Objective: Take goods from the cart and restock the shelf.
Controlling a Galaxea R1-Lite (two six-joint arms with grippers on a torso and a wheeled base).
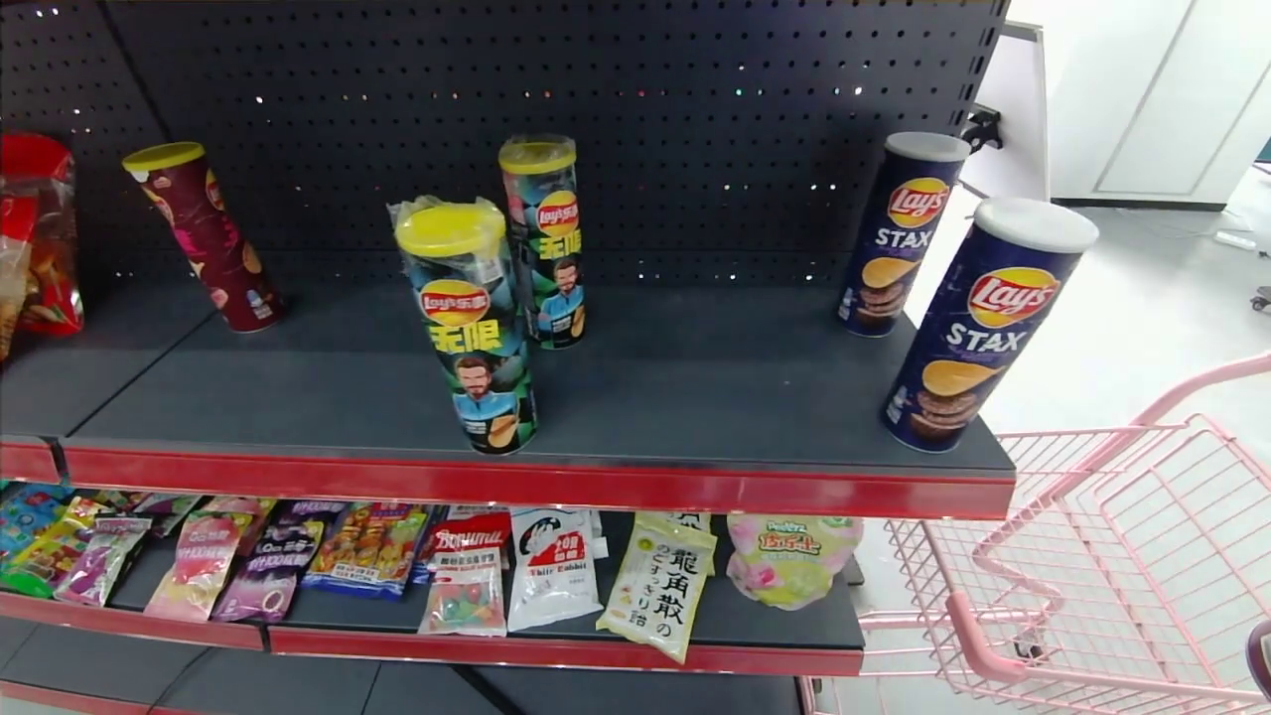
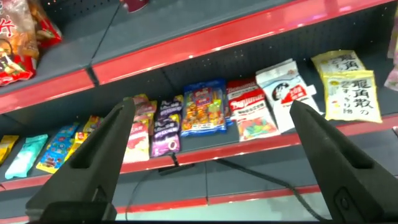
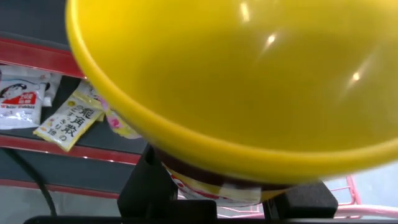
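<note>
A chips can with a broad yellow lid sits very close in the right wrist view, and my right gripper is shut on its body below the lid. My left gripper is open with nothing between its fingers, in front of the lower shelf of snack bags. The upper shelf board carries a leaning maroon can, two green-and-black cans with yellow lids, and two dark blue cans with white lids. The pink wire cart stands at the right.
A red-edged lower shelf holds a row of snack bags. Bagged snacks stand at the upper shelf's far left. Bare board lies between the middle cans and the blue cans. A pegboard back wall closes the shelf behind.
</note>
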